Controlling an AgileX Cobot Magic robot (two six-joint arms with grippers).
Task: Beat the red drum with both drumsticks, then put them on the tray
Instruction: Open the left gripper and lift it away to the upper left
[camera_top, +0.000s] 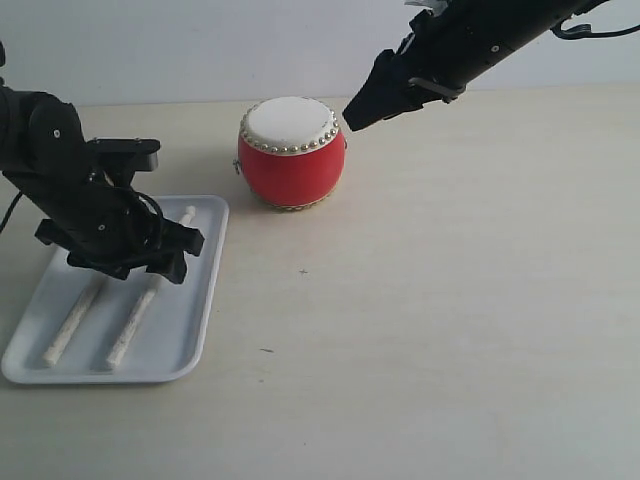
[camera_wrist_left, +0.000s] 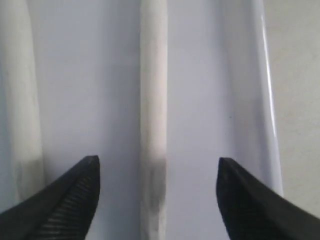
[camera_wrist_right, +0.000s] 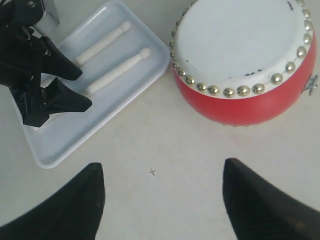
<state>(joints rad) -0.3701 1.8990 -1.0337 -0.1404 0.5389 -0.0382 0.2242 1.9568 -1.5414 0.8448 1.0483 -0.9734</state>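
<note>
On the tray (camera_top: 182, 340), drumsticks (camera_top: 130, 325) parallel along its length, tips at far end; left tool (camera_wrist_left: 157, 165), right tool (camera_wrist_right: 163, 167) open.

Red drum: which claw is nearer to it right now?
Right. The right claw hangs open close beside the red drum, near its top rim. The left claw is farther off, open over the tray, straddling one drumstick.
</note>
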